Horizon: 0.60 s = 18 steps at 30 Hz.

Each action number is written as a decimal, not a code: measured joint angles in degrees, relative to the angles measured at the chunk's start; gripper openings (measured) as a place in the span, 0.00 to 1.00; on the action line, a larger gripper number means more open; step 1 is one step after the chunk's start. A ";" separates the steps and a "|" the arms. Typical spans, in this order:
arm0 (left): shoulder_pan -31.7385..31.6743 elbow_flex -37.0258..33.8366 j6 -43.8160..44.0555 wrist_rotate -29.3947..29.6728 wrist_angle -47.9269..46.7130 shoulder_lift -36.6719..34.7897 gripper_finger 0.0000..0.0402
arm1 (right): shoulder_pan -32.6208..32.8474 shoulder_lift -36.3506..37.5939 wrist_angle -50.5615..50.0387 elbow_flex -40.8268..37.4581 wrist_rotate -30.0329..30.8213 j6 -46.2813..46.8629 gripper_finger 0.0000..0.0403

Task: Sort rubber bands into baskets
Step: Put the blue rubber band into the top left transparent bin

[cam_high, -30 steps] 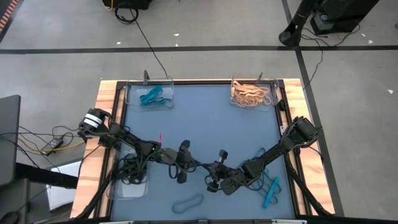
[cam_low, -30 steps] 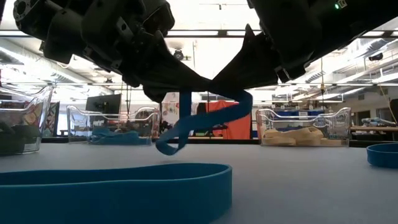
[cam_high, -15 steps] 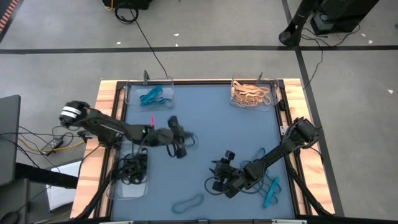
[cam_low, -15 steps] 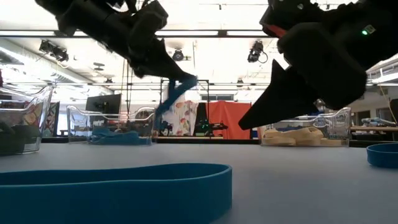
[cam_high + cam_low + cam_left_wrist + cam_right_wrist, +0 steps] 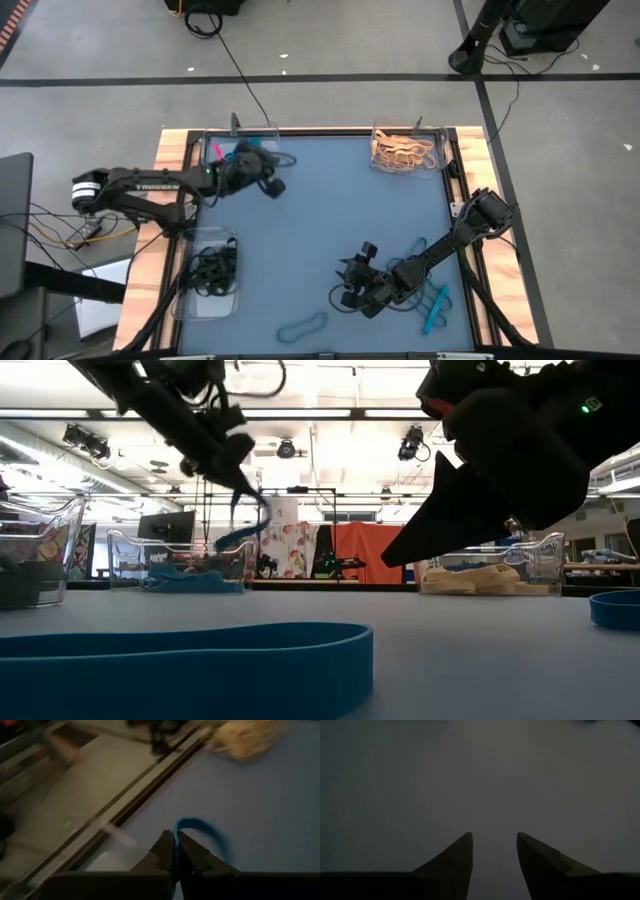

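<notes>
The left end effector [image 5: 175, 851] is pinched shut on a thin teal-blue rubber loop [image 5: 202, 827], carrying it clear of the blue counter [image 5: 330, 210] so it can drop among matching bands in the clear shallow plastic basket [image 5: 240, 152] just beneath it. The right end effector [image 5: 493, 851] hangs spread and empty
</notes>
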State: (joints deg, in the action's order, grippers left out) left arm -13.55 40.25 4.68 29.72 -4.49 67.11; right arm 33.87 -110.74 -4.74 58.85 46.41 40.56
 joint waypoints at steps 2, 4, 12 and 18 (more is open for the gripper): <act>-3.16 0.00 0.40 0.02 -0.71 -0.14 0.04 | 0.00 0.00 -0.01 0.00 -0.02 -0.04 0.41; -6.13 0.00 1.52 0.06 -1.46 -0.16 0.04 | 0.00 -0.02 -0.04 0.00 -0.04 -0.05 0.40; -15.80 0.00 11.07 0.19 -3.23 -0.15 0.04 | 0.00 -0.04 -0.72 0.00 -0.13 -0.05 0.40; -19.91 0.00 10.37 0.67 -7.31 -0.07 0.10 | 0.00 -0.04 -3.12 0.00 -0.83 1.88 0.40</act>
State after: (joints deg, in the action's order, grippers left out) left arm -33.46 40.25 15.04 30.39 -11.80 67.05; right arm 33.87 -110.78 -7.86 58.85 45.58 42.44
